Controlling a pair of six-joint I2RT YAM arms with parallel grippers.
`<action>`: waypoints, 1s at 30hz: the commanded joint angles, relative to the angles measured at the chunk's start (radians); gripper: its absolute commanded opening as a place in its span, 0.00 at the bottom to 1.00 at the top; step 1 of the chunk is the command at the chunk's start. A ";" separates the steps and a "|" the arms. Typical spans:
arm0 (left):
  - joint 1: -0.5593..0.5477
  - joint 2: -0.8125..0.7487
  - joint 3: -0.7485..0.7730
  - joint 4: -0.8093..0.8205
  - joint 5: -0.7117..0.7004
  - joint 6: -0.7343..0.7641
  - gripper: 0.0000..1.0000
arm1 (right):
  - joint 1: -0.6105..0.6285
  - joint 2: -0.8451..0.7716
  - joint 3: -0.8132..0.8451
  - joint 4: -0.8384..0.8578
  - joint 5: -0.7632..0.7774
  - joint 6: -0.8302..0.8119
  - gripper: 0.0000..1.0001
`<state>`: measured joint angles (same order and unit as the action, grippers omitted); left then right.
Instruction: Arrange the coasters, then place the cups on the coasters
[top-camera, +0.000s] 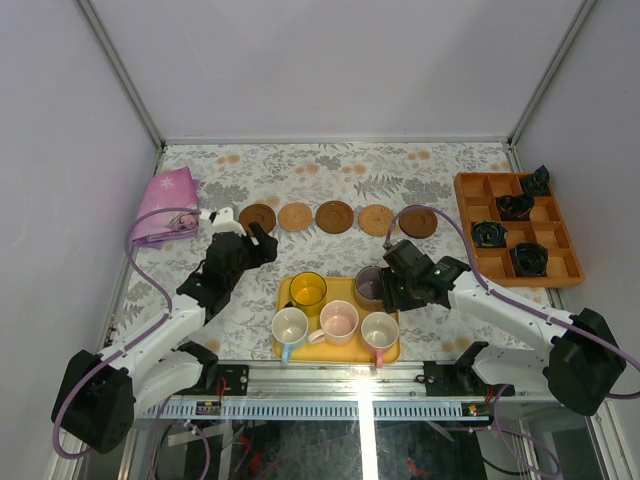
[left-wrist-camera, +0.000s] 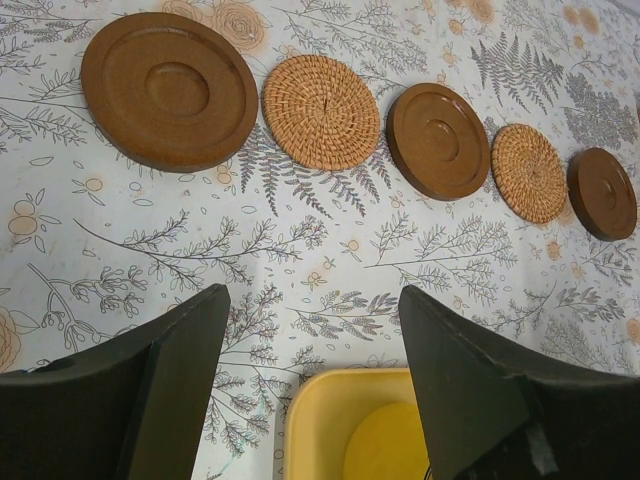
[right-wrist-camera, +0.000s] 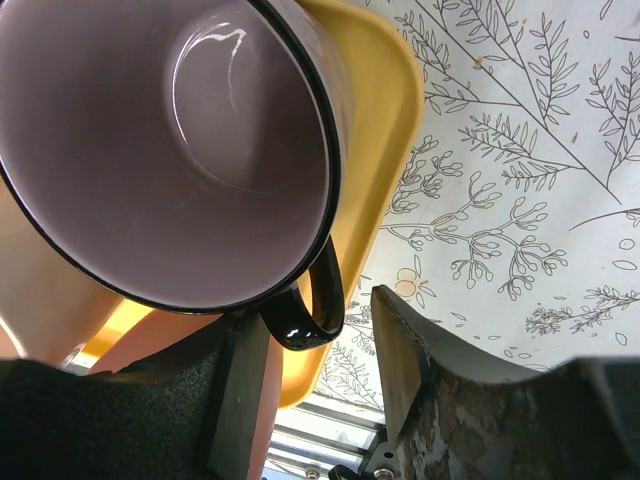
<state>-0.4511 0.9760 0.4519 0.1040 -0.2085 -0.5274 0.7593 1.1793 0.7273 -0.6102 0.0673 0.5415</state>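
Dark fingers (right-wrist-camera: 405, 350) of the right hand (right-wrist-camera: 318, 340) straddle the glossy handle (right-wrist-camera: 322, 300) of the grey-purple mug (right-wrist-camera: 190, 140), parted and not yet pinching it. That mug sits in the far right corner of the yellow tray (right-wrist-camera: 385, 110). Five coasters (top-camera: 335, 216) lie bare in a row beyond. Left hand (left-wrist-camera: 312, 320) hovers wide and empty. Since the handle lies nearer one finger, closing may twist the mug. The slick loop could also slip and bump the pink cup (top-camera: 379, 328) beside it.
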 joint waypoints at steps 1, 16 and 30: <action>-0.006 -0.011 -0.014 0.017 -0.018 -0.012 0.69 | 0.008 0.000 0.015 0.056 0.035 -0.024 0.51; -0.006 0.005 -0.016 0.031 -0.007 -0.022 0.69 | 0.008 0.066 0.047 0.099 -0.006 -0.076 0.43; -0.006 0.014 -0.014 0.036 -0.002 -0.023 0.69 | 0.008 0.068 0.125 -0.005 0.010 -0.139 0.82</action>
<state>-0.4511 0.9863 0.4446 0.1047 -0.2073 -0.5453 0.7601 1.2572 0.7818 -0.5758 0.0635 0.4454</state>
